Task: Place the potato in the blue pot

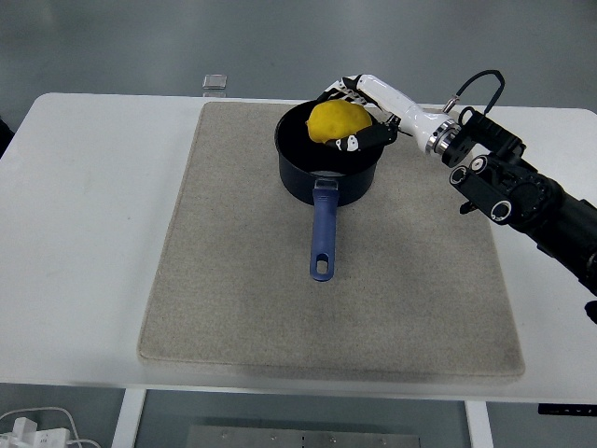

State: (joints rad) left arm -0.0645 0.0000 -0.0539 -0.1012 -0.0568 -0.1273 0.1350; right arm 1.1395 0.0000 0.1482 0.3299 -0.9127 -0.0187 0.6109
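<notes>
A yellow potato [338,121] is held in my right hand [359,114], whose white and black fingers curl around it. The hand holds it over the mouth of the blue pot [322,171], low at the rim, toward the pot's right side. The pot stands on a beige mat [233,280] at the table's far middle, its blue handle [322,233] pointing toward me. My right arm [522,191] comes in from the right edge. My left arm is out of view.
A small clear square object [215,82] sits just past the white table's far edge, beyond the mat's far left corner. White cables [28,429] show below the table's near edge at the bottom left.
</notes>
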